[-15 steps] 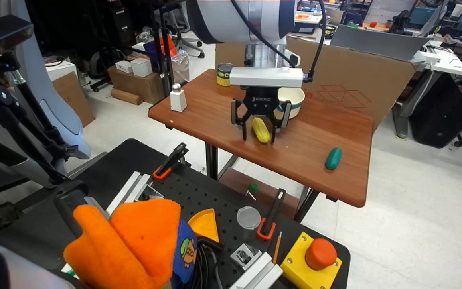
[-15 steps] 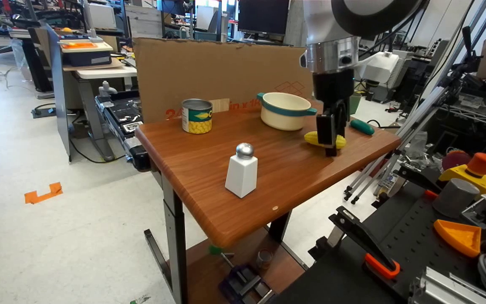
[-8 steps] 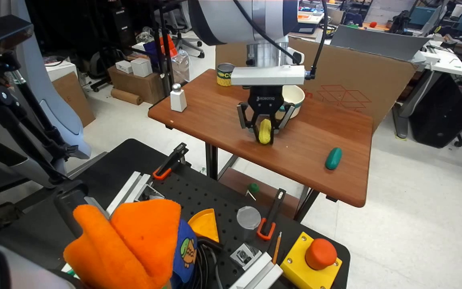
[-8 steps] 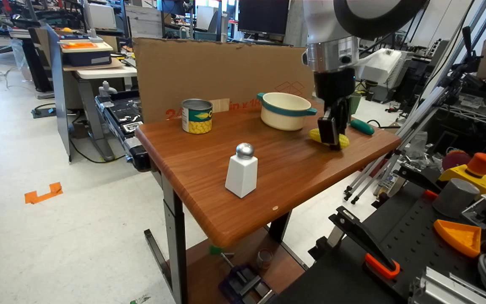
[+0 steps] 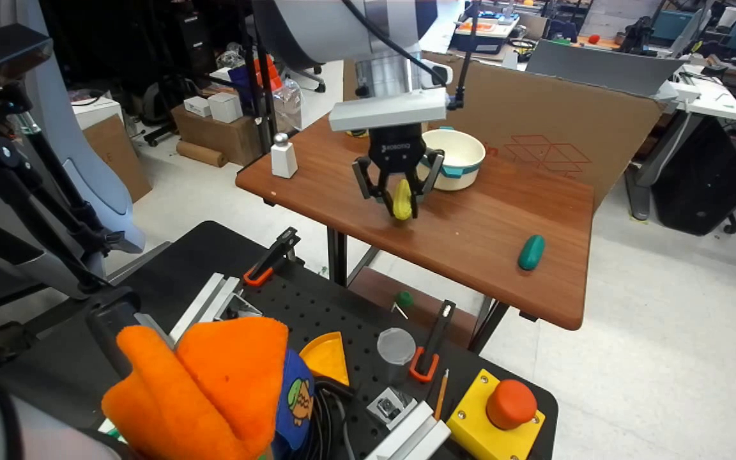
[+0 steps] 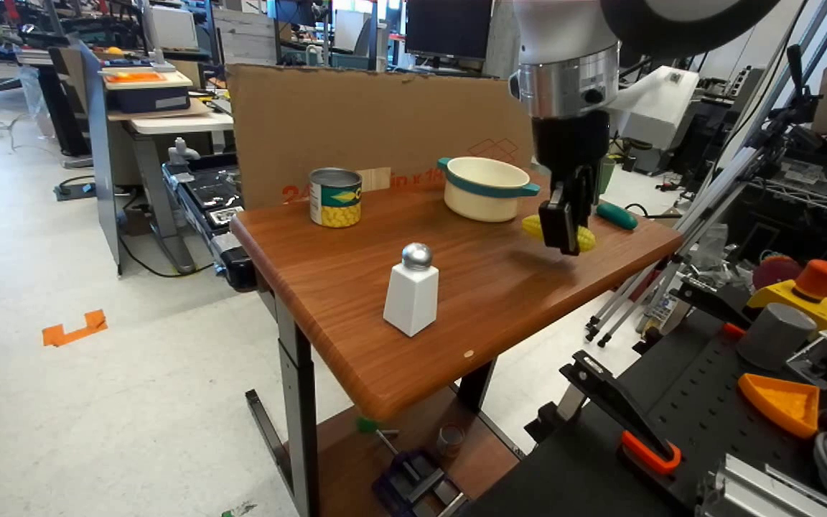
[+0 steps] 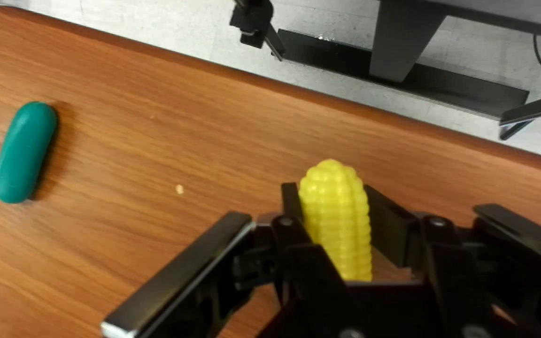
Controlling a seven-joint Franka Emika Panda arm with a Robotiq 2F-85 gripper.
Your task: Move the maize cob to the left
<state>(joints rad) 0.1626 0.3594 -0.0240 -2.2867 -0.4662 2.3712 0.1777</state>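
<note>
Worktop [image 6: 327, 273] of reddish-brown wood grain, with rounded corners, shows in all three views; clock hours are read with twelve at the top of each. Behind it, at about eleven o'clock in an exterior view, stands a sheet of cardboard [image 6: 377, 115] with red print on its lower part. The robot arm [image 6: 561, 32], white and black with a silver collar, hangs over the worktop from about one o'clock.

Next in size is the cream bowl [image 6: 482, 207], upright, with a teal band and teal handles. From the bowl, the can [image 6: 335, 201], yellow kernels on its label, stands at nine o'clock, and the white shaker [image 6: 410, 298] with its silver top stands upright at seven.

In an exterior view the green oblong object [image 5: 531, 252] lies between four and five o'clock from the bowl, well apart.

The yellow maize cob [image 7: 336, 220] is pinched between the two fingers [image 7: 390, 227], its rounded tip toward twelve o'clock in the wrist view. In an exterior view the maize cob [image 6: 586, 239] is at four o'clock from the bowl, just above the worktop.

Smallest, a pale speck [image 7: 179, 189] sits on the wood between nine and ten o'clock from the cob.
</note>
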